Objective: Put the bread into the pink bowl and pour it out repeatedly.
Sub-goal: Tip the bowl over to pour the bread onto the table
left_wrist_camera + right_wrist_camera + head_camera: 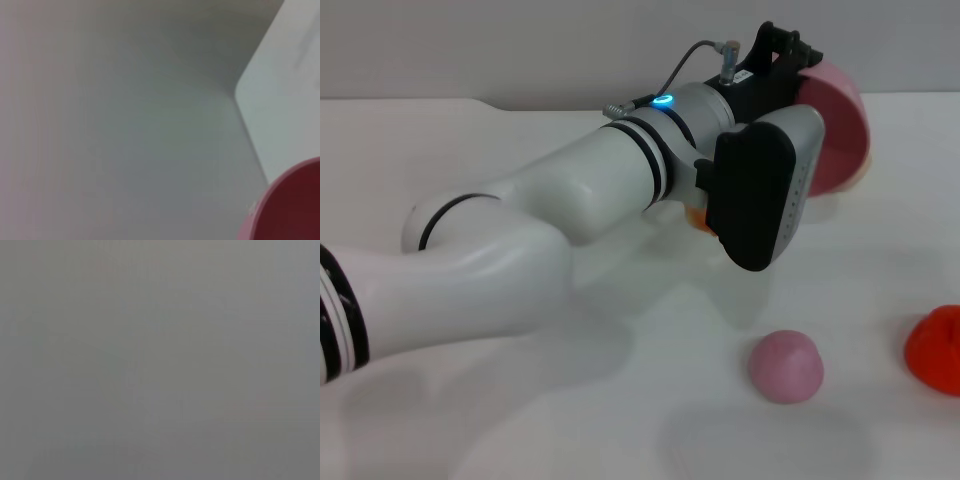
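Near foreground: a small solid pink dome (786,366) sits on the white surface (520,420) at lower centre-right of the head view; a red object (935,346) is cut off by the right edge, well apart from the dome.

Middle: the left arm (570,215) sweeps from the lower left edge up toward the upper right, its black and grey wrist block filling the centre.

Bread: only a small orange sliver (696,217) shows just under the wrist at frame centre; it may be the bread, but too little shows to give its long axis.

Far: the pink bowl (835,125) is at upper right, tipped on its side and raised at the end of the left arm; in the left wrist view its rim (290,205) fills the lower right corner.

Left tool: it is at the bowl, partly hidden behind the wrist; its fingers are nearly closed, pressed on the rim.

Key relation: the bowl lies directly beyond the left tool, while the orange sliver lies nearer the camera, below the wrist.

Right arm: not seen; its wrist view is blank grey.

Judgement: this looks like the pouring phase.
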### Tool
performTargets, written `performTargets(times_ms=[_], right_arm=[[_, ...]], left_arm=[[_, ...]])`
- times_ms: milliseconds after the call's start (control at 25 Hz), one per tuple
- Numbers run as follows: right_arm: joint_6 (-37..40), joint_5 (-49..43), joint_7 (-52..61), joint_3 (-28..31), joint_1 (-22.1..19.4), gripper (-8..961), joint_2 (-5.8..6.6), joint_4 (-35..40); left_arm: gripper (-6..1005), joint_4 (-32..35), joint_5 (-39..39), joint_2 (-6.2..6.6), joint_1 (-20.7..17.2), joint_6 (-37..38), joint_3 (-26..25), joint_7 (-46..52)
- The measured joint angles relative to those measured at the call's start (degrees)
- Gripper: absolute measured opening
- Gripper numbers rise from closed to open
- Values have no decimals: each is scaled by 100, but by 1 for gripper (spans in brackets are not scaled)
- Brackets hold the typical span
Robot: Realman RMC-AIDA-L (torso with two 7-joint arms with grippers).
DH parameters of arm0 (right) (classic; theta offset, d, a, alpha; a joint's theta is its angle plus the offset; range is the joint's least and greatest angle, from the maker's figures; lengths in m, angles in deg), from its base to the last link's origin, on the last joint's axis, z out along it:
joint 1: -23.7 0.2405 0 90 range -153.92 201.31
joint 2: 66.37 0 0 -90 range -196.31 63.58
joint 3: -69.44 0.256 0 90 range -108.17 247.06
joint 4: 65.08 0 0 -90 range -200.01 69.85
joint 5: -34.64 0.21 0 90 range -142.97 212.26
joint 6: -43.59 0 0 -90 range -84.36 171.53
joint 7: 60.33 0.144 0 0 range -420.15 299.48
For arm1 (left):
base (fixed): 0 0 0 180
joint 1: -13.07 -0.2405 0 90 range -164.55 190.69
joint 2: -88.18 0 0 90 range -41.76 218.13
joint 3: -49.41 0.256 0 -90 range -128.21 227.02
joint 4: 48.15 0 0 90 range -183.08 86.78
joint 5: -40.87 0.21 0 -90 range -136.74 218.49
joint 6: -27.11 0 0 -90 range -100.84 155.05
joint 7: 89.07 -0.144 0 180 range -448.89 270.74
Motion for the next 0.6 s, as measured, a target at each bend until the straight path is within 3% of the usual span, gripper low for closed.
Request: performTargets(times_ms=[400, 600], right_arm=[[-124, 0, 0, 39, 25, 698, 22, 1], [-178, 0, 4, 46, 25, 698, 22, 8]], left_arm=[[43, 0, -32, 0, -233, -1205, 353, -235], [43, 0, -58, 0, -337, -1462, 398, -274]])
